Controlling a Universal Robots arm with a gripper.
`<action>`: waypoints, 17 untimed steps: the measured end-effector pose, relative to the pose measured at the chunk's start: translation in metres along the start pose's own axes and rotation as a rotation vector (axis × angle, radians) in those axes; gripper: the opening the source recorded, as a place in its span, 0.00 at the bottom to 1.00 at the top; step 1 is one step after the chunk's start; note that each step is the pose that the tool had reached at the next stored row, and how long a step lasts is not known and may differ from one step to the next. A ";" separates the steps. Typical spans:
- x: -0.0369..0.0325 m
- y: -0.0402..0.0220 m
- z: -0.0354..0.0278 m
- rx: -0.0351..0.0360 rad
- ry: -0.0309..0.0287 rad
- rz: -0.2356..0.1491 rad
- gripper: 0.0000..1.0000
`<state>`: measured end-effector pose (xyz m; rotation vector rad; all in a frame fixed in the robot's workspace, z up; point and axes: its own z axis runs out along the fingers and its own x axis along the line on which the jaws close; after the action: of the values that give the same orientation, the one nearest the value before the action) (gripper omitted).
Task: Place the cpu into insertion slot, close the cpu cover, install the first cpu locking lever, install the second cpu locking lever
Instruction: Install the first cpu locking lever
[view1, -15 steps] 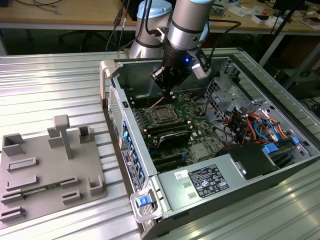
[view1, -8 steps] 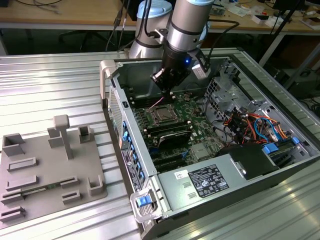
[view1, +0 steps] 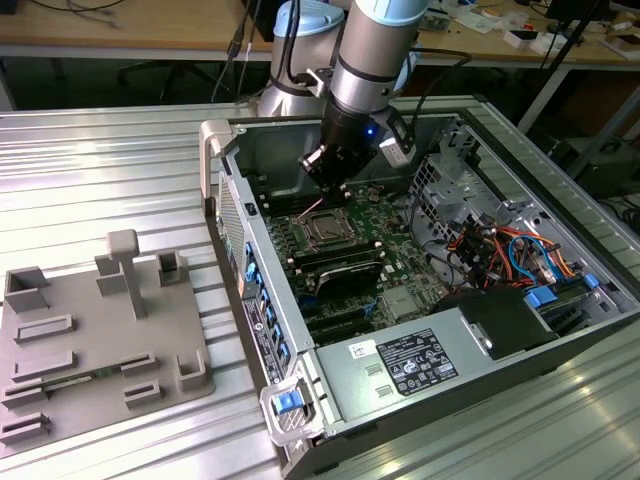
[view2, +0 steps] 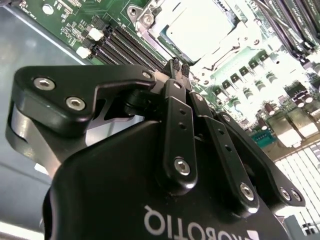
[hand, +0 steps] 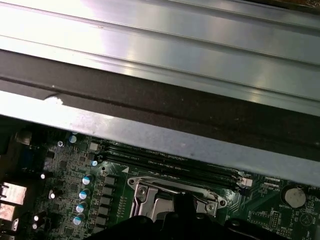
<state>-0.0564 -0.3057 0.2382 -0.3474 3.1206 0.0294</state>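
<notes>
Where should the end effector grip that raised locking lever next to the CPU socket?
Probably at its free upper end, coming down from above: the thin locking lever slants up off the board beside the insertion slot, so that tip stands clear of surrounding parts.

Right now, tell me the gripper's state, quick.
Gripper: shut, fingertips pressed together, nothing visibly held, just above the cpu seated in its socket.
</notes>
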 end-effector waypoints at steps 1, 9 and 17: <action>-0.0002 0.0001 0.0012 0.0001 0.0000 0.000 0.11; 0.0011 0.0014 0.0026 -0.0017 -0.0004 0.002 0.11; 0.0000 0.0088 -0.0023 -0.0025 -0.0016 0.053 0.11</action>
<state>-0.0583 -0.2972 0.2407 -0.2647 3.1278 0.0336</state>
